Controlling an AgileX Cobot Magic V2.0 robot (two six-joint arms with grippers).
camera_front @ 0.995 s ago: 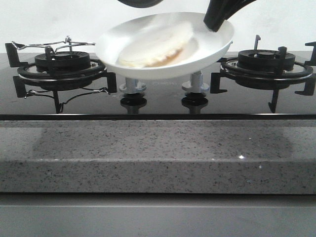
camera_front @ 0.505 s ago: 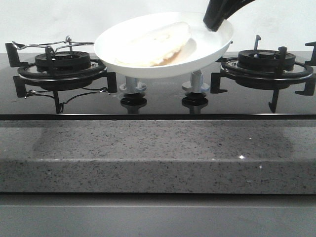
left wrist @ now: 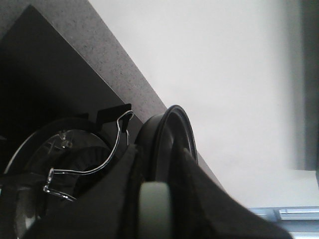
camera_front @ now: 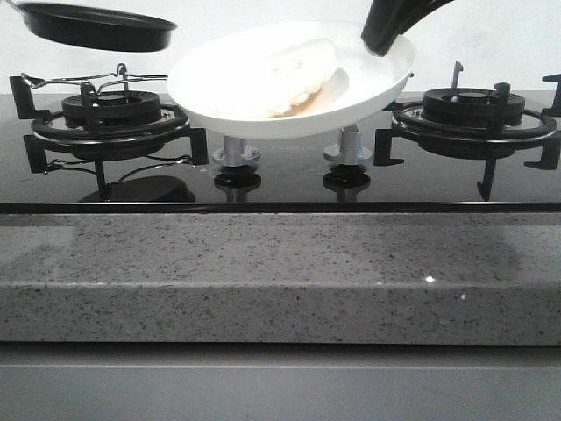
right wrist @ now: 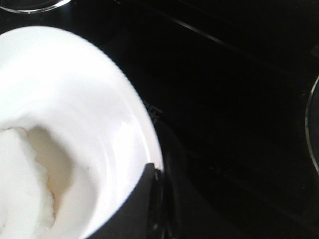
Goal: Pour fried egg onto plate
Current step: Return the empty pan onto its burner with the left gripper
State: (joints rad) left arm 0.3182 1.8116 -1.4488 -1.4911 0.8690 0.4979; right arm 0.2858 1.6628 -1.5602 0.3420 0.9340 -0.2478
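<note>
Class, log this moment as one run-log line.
stage: after pour | fried egg: on plate | right gripper: holds plate rim, tilted | left gripper: holds frying pan above left burner

A kitchen: gas hob set in speckled stone counter.

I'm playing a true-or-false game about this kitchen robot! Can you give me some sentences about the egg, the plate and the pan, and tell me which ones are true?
1. The fried egg lies on the plate. True.
2. The plate rests flat on the stove. False: the right gripper holds it tilted in the air by its rim.
3. The black pan is up in the air above the left burner. True.
4. The egg is in the black pan. False: it is on the plate.
</note>
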